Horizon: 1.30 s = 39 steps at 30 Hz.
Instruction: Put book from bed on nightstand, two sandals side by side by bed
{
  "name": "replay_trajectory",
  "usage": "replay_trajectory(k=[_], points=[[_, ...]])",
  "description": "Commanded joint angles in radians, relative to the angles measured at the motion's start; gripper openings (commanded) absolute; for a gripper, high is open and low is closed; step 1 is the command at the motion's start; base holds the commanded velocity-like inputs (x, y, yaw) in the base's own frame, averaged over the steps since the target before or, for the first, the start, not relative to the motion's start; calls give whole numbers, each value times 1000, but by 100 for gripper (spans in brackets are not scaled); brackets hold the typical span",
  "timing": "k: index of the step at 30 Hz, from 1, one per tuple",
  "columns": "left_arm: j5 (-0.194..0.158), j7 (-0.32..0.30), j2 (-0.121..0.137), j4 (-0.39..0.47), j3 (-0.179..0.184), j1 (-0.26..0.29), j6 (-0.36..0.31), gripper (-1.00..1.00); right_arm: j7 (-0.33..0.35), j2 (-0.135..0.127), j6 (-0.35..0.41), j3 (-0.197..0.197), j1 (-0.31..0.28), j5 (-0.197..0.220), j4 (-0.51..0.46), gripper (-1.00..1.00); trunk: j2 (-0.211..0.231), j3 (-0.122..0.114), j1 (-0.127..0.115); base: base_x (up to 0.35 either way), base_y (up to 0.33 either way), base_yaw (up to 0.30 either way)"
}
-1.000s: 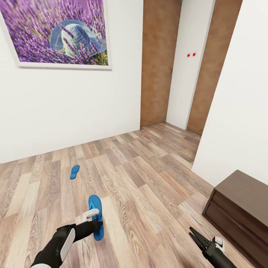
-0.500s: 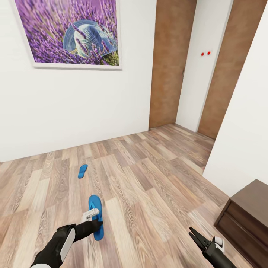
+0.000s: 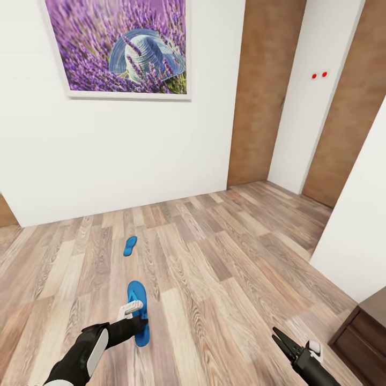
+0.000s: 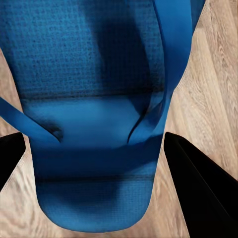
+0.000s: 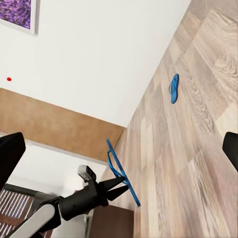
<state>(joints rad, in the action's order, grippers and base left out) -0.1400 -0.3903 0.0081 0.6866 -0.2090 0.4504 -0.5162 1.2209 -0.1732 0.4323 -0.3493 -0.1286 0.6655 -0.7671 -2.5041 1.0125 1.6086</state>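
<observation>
On the wood-plank floor [image 3: 225,279] of the bedroom, going left to right from the framed lavender picture [image 3: 120,48] on the white wall. Below the picture, near its left half, the left claw [image 3: 138,316] grips one blue sandal [image 3: 140,308]: black fingers [image 4: 198,188] sit on either side of the sole in the left wrist view, closed against it. In the right wrist view this held sandal [image 5: 121,171] hangs edge-on from the claw, raised off the floor, toe end up.

Second sandal [image 3: 130,245] lies flat on the floor, farther from the robot, between the held sandal and the wall under the picture, well apart from the held one. It also shows in the right wrist view [image 5: 173,88], alone on the planks.

Right of the picture: brown wood panel [image 3: 262,91] on the wall, then a white wall section with two red dots, then another brown panel.

Lower right, far from the picture: right claw [image 3: 281,341], black fingers wide open, nothing held. Beside it at the frame edge, corner of a dark-brown cabinet [image 3: 364,332]; cannot tell which cabinet it is.
</observation>
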Motion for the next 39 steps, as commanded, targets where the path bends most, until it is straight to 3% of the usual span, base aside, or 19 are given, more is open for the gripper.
replay_trajectory(k=[1,39], points=[[-7,-2,0,1,-3,1,-8,-100,2,0,10,0,0,5,0,100,0,1,0,112,0,157],[-7,-2,0,0,-3,1,-8,-100,2,0,10,0,0,5,0,100,0,1,0,117,36,157]])
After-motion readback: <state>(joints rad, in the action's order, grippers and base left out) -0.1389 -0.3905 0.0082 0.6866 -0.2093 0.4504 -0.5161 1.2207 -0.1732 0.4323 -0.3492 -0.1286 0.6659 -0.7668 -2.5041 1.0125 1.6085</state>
